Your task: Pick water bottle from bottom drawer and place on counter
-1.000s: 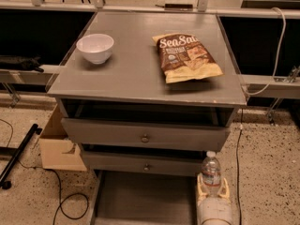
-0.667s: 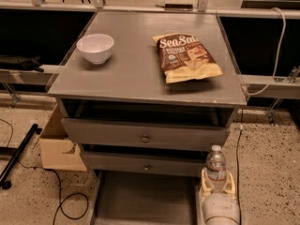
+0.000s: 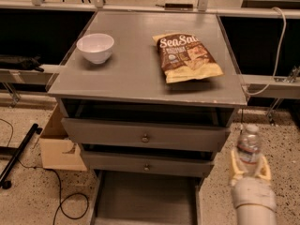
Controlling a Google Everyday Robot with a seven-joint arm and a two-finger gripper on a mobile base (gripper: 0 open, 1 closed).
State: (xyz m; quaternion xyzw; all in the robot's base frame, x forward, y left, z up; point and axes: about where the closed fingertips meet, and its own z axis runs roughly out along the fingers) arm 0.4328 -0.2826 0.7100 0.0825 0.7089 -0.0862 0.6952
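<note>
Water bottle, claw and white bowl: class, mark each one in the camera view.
water bottle (image 3: 248, 149): camera view, its label.
claw (image 3: 249, 163): camera view, lower right, midway between fingertips, gripping the bottle.
white bowl (image 3: 95, 48): camera view, its outer wall.

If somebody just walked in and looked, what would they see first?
Probably the brown and yellow snack bag lying on the right side of the flat grey counter, with a small white bowl on the left side. Next comes the cream two-finger gripper low on the right, beside the grey drawer fronts, holding a small clear water bottle upright.
</note>
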